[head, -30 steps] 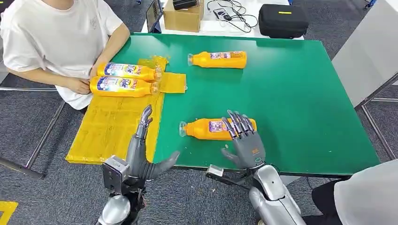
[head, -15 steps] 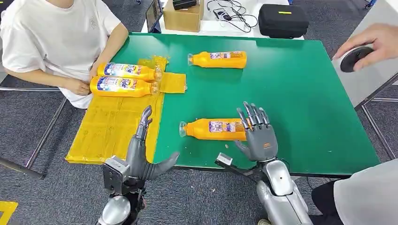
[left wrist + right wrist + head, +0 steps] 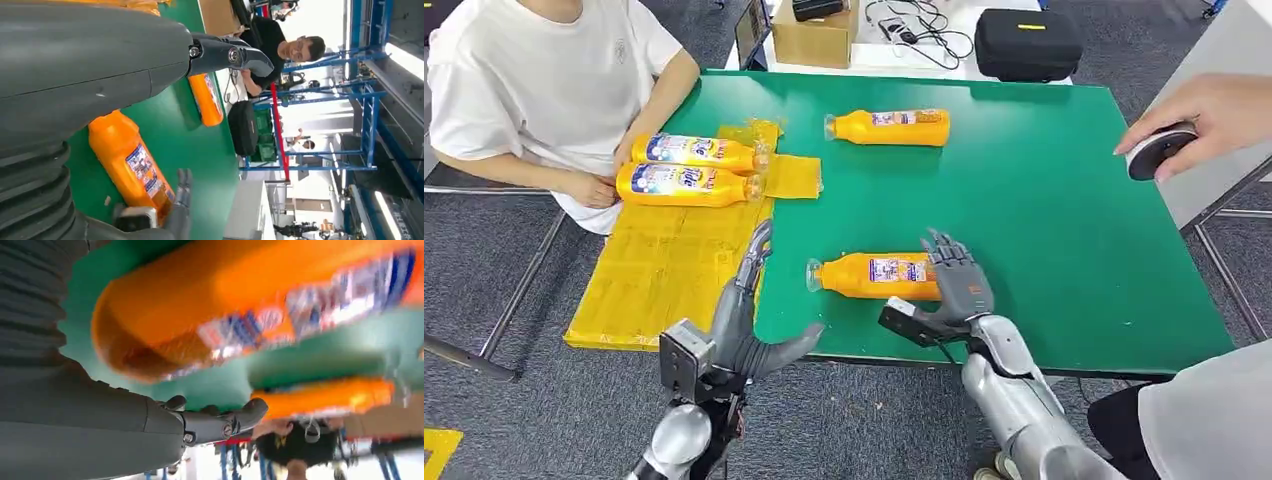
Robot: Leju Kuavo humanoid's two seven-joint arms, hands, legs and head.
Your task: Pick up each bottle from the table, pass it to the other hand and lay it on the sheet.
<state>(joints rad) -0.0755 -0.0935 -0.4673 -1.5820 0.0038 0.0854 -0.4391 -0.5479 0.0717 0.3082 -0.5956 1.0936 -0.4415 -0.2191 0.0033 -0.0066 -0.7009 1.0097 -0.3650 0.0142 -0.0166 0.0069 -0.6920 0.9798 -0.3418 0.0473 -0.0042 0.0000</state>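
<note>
four orange bottles lie flat; the nearest bottle (image 3: 879,274) rests on the green table (image 3: 1044,200), long axis crosswise, cap toward the yellow sheet (image 3: 659,270). the right hand (image 3: 959,285) hovers open by its base end, not grasping. the left hand (image 3: 749,320) hangs released, fingers spread.

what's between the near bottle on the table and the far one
Only bare green table. In the head view nothing lies between the near bottle and the far bottle.

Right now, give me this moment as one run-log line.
right robot hand: open by near bottle, not grasping | left robot hand: open | yellow sheet: two bottles | far bottle: untouched
</note>
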